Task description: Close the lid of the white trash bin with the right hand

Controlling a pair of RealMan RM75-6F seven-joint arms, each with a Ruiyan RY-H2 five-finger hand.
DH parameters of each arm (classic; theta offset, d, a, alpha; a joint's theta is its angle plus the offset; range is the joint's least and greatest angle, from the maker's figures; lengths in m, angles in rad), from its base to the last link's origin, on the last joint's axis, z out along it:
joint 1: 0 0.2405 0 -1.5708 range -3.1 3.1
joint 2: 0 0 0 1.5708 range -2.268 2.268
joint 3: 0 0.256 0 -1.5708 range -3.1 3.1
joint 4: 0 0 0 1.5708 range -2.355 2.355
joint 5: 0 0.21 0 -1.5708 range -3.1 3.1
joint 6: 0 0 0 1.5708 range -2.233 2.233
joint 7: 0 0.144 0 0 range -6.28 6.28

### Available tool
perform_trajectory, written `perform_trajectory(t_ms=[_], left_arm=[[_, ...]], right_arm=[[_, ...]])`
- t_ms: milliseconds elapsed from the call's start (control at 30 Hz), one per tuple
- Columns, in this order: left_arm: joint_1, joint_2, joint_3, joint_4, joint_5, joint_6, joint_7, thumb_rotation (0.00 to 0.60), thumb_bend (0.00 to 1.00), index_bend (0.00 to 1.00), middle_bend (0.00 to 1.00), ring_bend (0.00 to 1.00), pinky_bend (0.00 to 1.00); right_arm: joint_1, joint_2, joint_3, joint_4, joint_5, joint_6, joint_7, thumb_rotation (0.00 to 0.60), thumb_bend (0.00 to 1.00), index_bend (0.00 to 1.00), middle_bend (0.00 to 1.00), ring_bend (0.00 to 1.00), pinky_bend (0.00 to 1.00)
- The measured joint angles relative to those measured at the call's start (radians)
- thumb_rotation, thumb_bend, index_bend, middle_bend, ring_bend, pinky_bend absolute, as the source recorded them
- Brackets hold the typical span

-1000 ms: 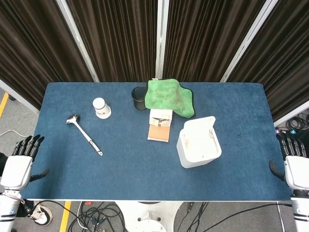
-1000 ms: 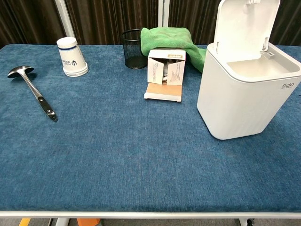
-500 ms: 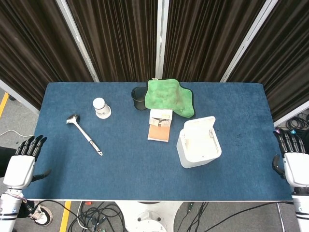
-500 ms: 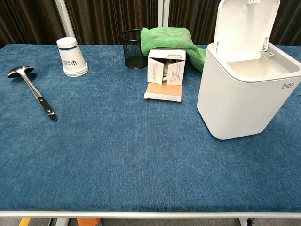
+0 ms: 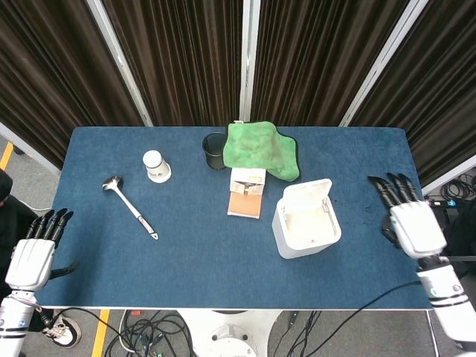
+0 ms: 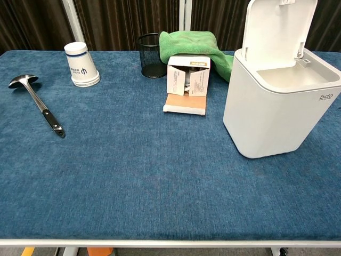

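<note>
The white trash bin [image 5: 306, 224] [image 6: 274, 109] stands on the right half of the blue table, with its lid [image 6: 279, 28] [image 5: 306, 193] raised upright at the back. My right hand [image 5: 407, 216] hovers over the table's right side, to the right of the bin and apart from it, fingers spread and holding nothing. My left hand [image 5: 36, 249] hangs off the table's left front edge, fingers spread and empty. The chest view shows neither hand.
A small open cardboard box [image 5: 246, 191] lies just left of the bin. Behind it sit a green cloth [image 5: 262, 149] and a black mesh cup [image 5: 214, 149]. A white paper cup [image 5: 155, 165] and a metal ladle [image 5: 131, 207] lie on the left half.
My right hand has moved in from beyond the table's right edge to above the table, closer to the bin. The left hand has barely shifted. The bin lid stays raised.
</note>
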Motion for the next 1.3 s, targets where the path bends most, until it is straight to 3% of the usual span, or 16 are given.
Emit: perform_trajectory(t_ms=[333, 733, 1000, 1300], left_arm=[[0.002, -0.005, 0.0, 0.021, -0.013, -0.005, -0.02, 0.6, 0.0, 0.08, 0.06, 0.01, 0.12], [0.001, 0.0, -0.001, 0.023, -0.012, -0.006, -0.027, 0.6, 0.0, 0.08, 0.06, 0.01, 0.12], [0.0, 0.002, 0.001, 0.015, -0.009, -0.006, -0.017, 0.6, 0.0, 0.08, 0.06, 0.01, 0.12], [-0.004, 0.012, 0.0, -0.01, -0.004, -0.006, 0.005, 0.6, 0.0, 0.08, 0.06, 0.01, 0.12]], right_arm=[[0.241, 0.012, 0.111, -0.111, 0.188, -0.251, -0.048, 0.6, 1.0, 0.0, 0.1, 0.0, 0.0], [0.381, 0.003, 0.112, -0.185, 0.469, -0.388, -0.177, 0.6, 1.0, 0.0, 0.16, 0.03, 0.0], [0.386, 0.062, 0.084, -0.246, 0.491, -0.421, -0.142, 0.6, 1.0, 0.0, 0.2, 0.12, 0.11], [0.329, 0.126, 0.049, -0.304, 0.382, -0.417, -0.057, 0.6, 1.0, 0.0, 0.22, 0.14, 0.18]])
